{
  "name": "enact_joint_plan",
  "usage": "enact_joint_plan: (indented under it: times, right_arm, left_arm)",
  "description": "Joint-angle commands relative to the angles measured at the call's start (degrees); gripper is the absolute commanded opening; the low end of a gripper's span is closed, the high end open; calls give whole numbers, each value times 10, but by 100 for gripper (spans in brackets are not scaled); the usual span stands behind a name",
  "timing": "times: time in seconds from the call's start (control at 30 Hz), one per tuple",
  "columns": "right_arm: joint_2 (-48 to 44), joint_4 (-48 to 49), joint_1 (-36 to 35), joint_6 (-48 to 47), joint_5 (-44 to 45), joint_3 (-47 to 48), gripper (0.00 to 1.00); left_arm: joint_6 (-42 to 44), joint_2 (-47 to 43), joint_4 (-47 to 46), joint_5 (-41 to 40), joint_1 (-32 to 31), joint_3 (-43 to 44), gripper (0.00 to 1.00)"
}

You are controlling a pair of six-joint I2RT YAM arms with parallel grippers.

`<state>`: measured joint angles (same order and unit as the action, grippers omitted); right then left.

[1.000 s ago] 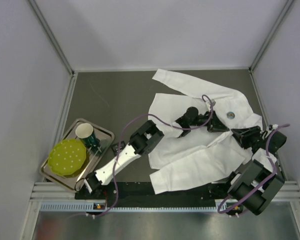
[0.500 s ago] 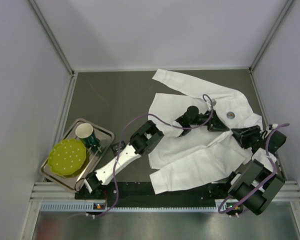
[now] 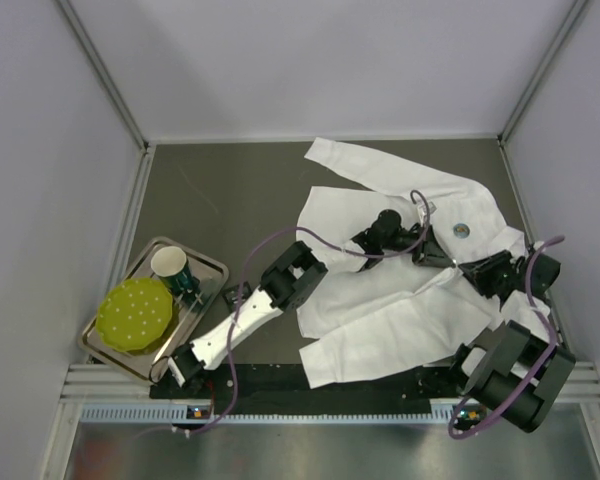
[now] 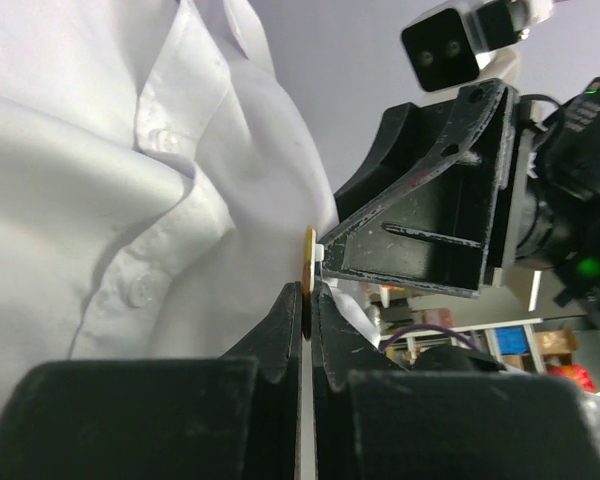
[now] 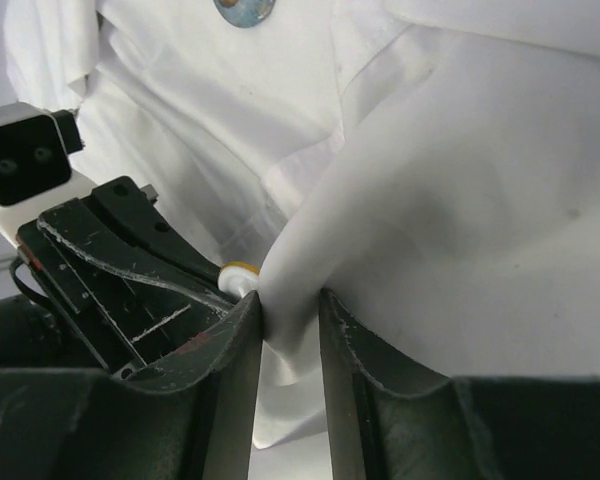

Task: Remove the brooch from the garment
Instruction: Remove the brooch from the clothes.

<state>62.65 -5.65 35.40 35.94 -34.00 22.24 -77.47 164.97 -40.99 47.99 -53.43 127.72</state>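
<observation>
The white shirt lies spread on the right half of the dark table. My left gripper reaches over its chest. In the left wrist view its jaws are shut on the thin gold-rimmed brooch, seen edge-on against the cloth. My right gripper meets it from the right. In the right wrist view its jaws are closing on a fold of the shirt, right beside the brooch. The brooch is hidden in the top view.
A round bluish badge sits on the shirt's chest just beyond both grippers and shows in the right wrist view. A metal tray at the left holds a cup and a yellow-green disc. Walls enclose the table.
The right gripper has moved a little down and turned, and its arm has shifted. The left gripper has edged slightly down. The shirt lies about as before.
</observation>
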Motion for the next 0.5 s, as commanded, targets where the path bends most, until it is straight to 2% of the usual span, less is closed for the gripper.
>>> enact_joint_plan:
  times: [0.0, 0.33, 0.43, 0.47]
  right_arm:
    - [-1, -40, -31, -35, 45, 25, 29]
    - [-12, -42, -68, -41, 80, 40, 25]
    - [-20, -43, -69, -43, 85, 40, 25]
    - [-20, -44, -69, -45, 86, 40, 25]
  left_arm:
    - [82, -64, -7, 32, -35, 8, 0]
    - [314, -131, 120, 19, -64, -26, 0]
    - [367, -148, 122, 8, -70, -44, 0]
    - [399, -162, 168, -8, -74, -47, 0]
